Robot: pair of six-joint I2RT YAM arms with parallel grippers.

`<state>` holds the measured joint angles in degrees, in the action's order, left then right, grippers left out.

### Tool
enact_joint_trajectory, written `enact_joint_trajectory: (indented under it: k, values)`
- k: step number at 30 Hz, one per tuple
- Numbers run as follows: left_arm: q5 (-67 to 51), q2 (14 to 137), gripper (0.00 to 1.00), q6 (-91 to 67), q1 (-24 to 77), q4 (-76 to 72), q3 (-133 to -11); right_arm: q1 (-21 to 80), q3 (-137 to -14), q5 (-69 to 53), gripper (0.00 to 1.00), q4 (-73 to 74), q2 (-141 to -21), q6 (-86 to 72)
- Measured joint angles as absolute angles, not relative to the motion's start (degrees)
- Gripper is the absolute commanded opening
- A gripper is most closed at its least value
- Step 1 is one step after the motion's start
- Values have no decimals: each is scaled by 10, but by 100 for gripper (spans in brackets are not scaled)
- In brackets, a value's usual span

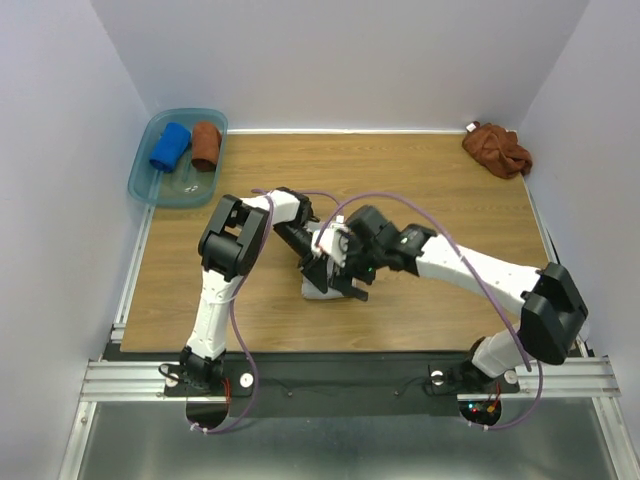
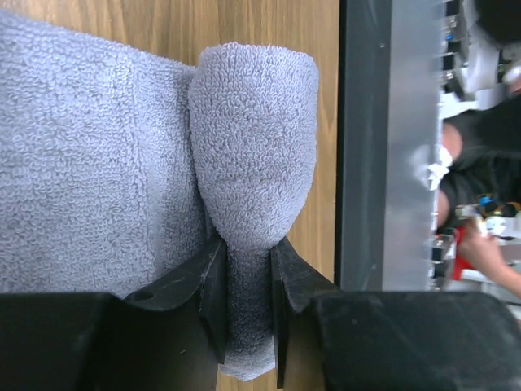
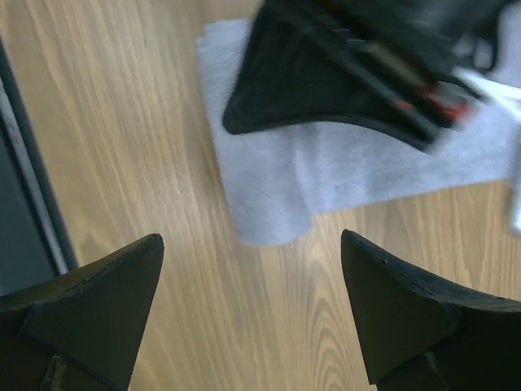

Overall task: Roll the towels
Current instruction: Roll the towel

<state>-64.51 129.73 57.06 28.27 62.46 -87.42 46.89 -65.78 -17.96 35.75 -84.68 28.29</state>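
Grey terry cloth is pinched between the jaws of the left gripper [image 2: 247,305]: the started roll of the light grey towel [image 2: 252,187] is clamped at one end, and its long axis runs straight out ahead of the fingers. The flat, unrolled part of the cloth lies just to the gripper's left, touching the roll. The right gripper [image 3: 252,314] is held spread wide and empty above bare wood, with the towel's near corner ahead of its fingers. The left arm is judged better placed for turning the roll onward. The rust-brown towel [image 1: 497,149] sits crumpled well beyond both grippers, not yet rolled.
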Motion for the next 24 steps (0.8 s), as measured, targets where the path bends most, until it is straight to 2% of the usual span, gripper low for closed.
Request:
enact_joint_trajectory:
  k: [8, 11, 14, 15, 17, 18, 24]
  values:
    - [-653, 1330, 18, 592, 270, 682, -904, 575, -573, -59, 88, 236, -909, 337]
    - [-654, 1333, 18, 595, 267, 689, -905, 576, -554, -32, 80, 187, -934, 352]
    - [-653, 1334, 19, 599, 265, 693, -905, 577, -546, -14, 57, 155, -954, 363]
    - [-652, 1334, 20, 600, 265, 695, -905, 577, -545, -10, 38, 142, -960, 365]
    - [-651, 1335, 21, 603, 264, 698, -905, 578, -545, -5, 17, 124, -968, 370]
    - [-651, 1335, 25, 604, 264, 699, -905, 578, -544, -4, 1, 118, -972, 369]
    - [-645, 1328, 50, 616, 254, 701, -902, 576, -542, -25, 0, 106, -973, 365]
